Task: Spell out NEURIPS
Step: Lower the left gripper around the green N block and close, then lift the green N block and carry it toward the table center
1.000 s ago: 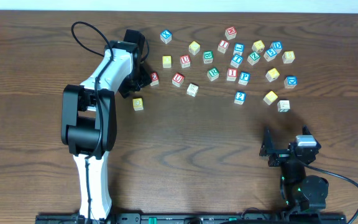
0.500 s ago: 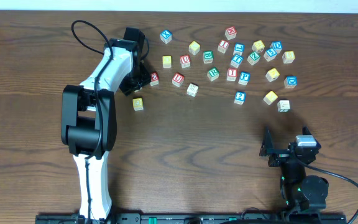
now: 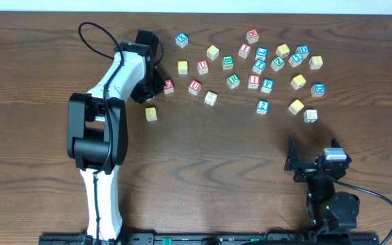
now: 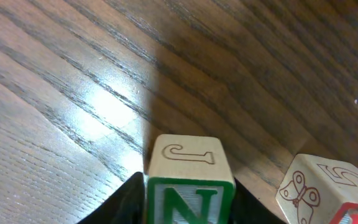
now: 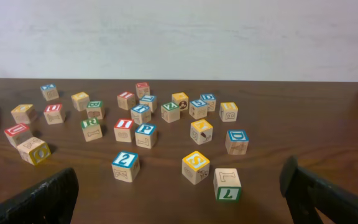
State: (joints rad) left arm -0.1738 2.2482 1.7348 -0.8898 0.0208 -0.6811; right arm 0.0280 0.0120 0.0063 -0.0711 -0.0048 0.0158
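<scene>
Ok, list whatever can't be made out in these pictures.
- Overhead: the left gripper tips and anything between them, hidden under the arm.
- Left wrist: the N cube and the butterfly cube are cut off by the bottom edge. The fingers show only as dark slivers, so contact is unclear.
- Right wrist: the back-left blue cube is too small to read.

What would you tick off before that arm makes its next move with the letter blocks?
1. N block sits inside the left pincer: ok.
2. Grip fully tight on it: cannot tell.
3. Neighbouring butterfly block clear of the pincer: cannot tell, it is very close.
4. Bare table free for laying out the word: ok.
5. Right pincer open and back from the blocks: ok.
</scene>
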